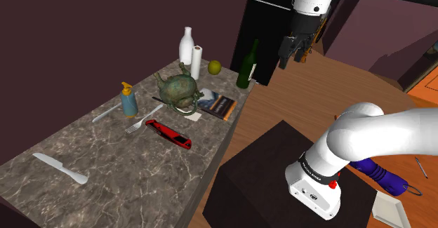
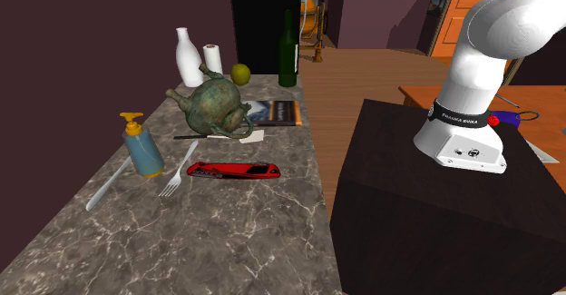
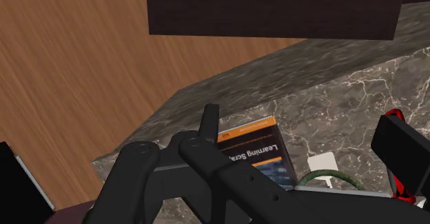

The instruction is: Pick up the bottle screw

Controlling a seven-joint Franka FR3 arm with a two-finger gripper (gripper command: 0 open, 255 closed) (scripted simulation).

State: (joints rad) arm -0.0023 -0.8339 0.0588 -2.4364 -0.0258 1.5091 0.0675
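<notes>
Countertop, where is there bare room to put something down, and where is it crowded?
The widest bare marble lies between the white knife and the red tool, out to the countertop's open edge. It's crowded from the fork and pump bottle back past the green teapot and book to the white bottle and dark bottle at the far end.

I count three bottles (white bottle (image 1: 186, 45), green bottle (image 1: 246, 66), pump bottle (image 1: 128, 100)), two white knives (image 1: 60, 168) (image 1: 105, 114), and one each of fork (image 1: 142, 120), teapot (image 1: 177, 90), book (image 1: 217, 105), fruit (image 1: 214, 66), paper roll (image 1: 197, 59), red bottle screw (image 1: 168, 133).
</notes>
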